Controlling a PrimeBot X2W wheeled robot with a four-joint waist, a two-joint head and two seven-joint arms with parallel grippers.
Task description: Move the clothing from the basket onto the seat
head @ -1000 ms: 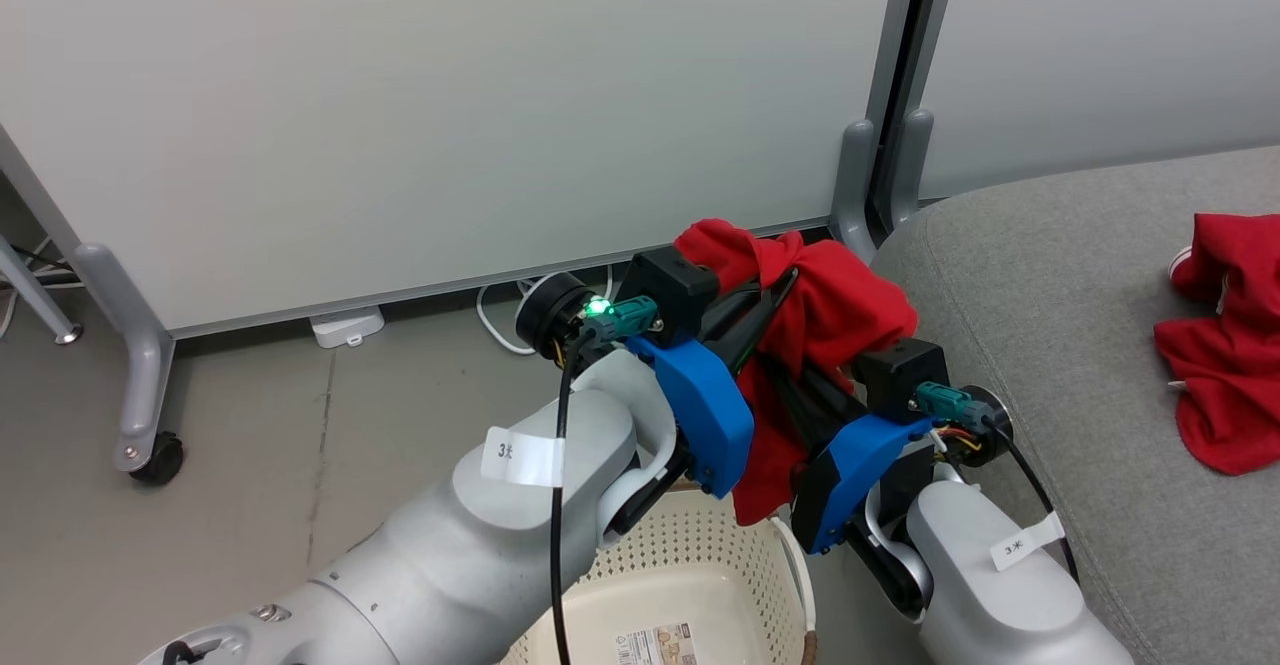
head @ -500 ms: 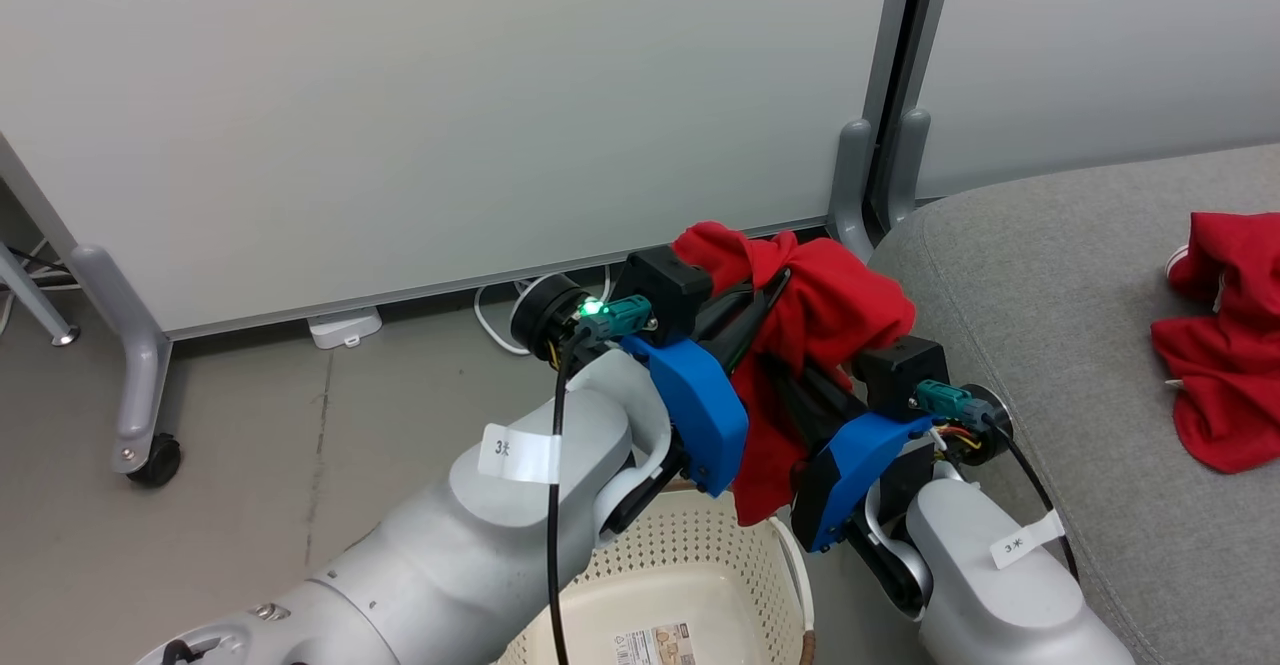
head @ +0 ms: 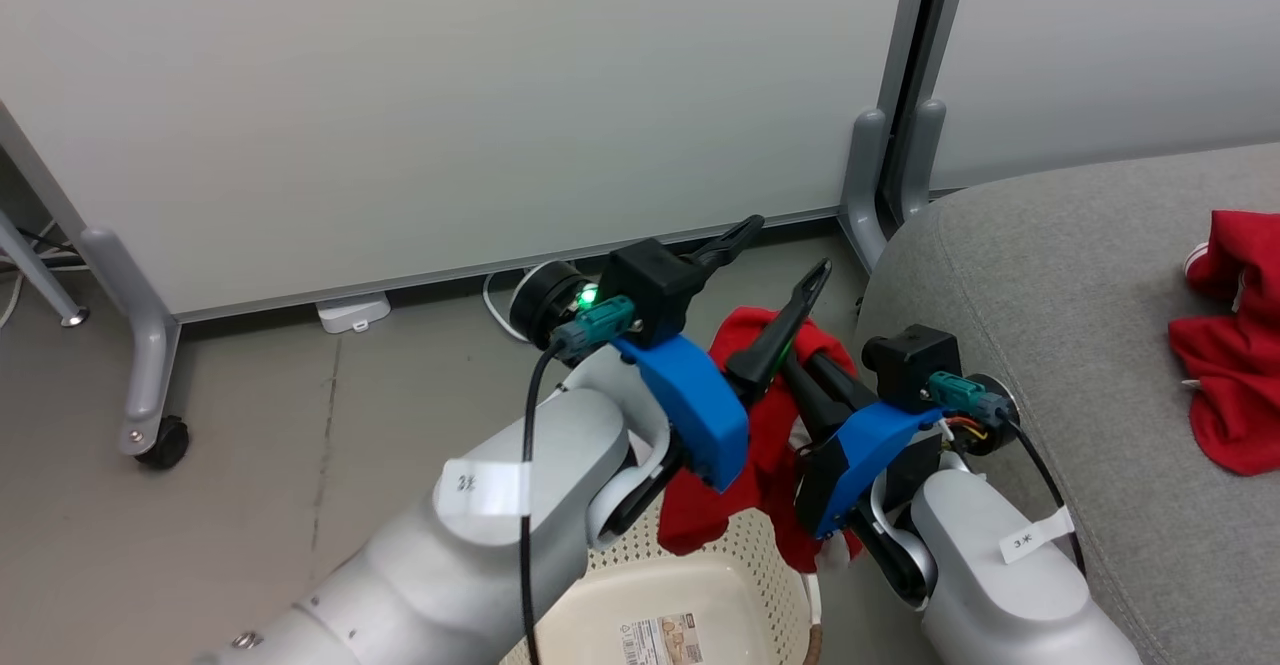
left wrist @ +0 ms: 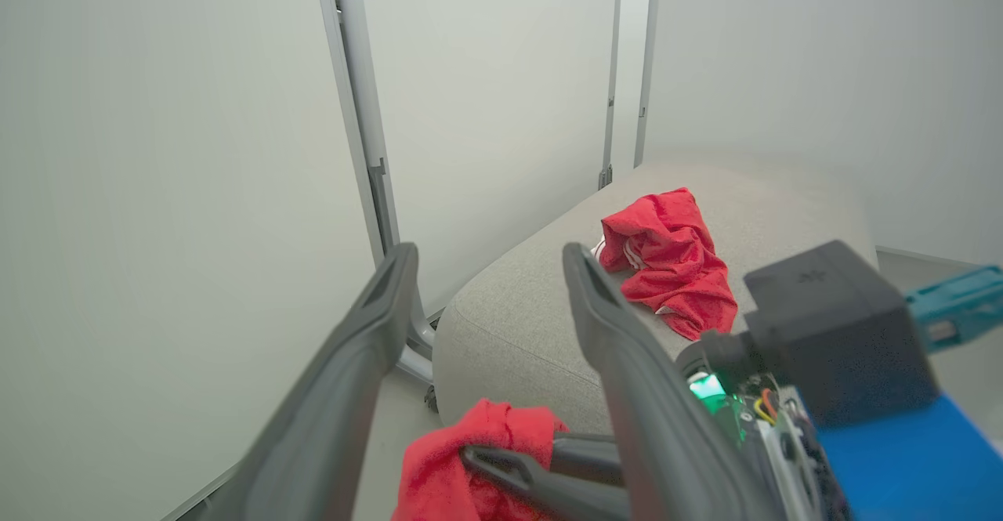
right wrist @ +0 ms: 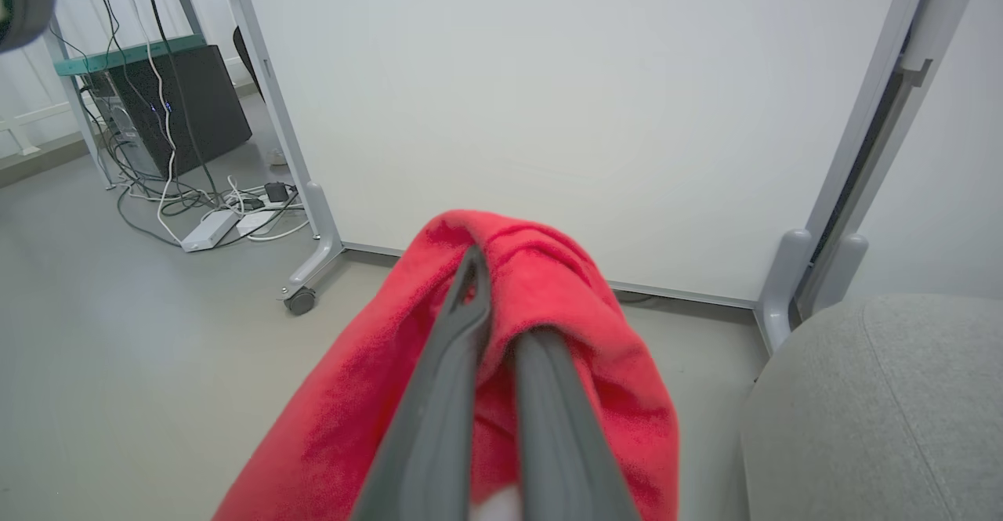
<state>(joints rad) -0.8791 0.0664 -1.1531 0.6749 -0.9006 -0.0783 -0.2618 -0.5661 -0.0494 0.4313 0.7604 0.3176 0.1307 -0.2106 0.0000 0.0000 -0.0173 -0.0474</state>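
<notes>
A red garment of the clothing (head: 762, 435) hangs from my right gripper (head: 795, 363), which is shut on its top fold, and its lower end drapes over the cream basket's rim (head: 745, 545). The right wrist view shows that gripper (right wrist: 497, 309) with the red cloth (right wrist: 564, 294) wrapped over its fingers. My left gripper (head: 780, 257) stands open just above the cloth, holding nothing. The left wrist view shows it (left wrist: 486, 262) open over the held garment (left wrist: 470, 450). Another red garment (head: 1235, 375) (left wrist: 670, 258) lies on the grey seat (head: 1050, 275) (left wrist: 517, 309).
White partition panels (head: 450, 95) on wheeled grey feet (head: 150, 425) stand behind the arms, with cables and a power strip (head: 350, 310) on the floor. The basket's floor bears a paper label (head: 655, 640). A dark computer case (right wrist: 180, 106) sits at the far left.
My left gripper has opened and let go of the red garment. The cloth has dropped lower and now hangs from the right gripper alone, down to the basket's rim.
</notes>
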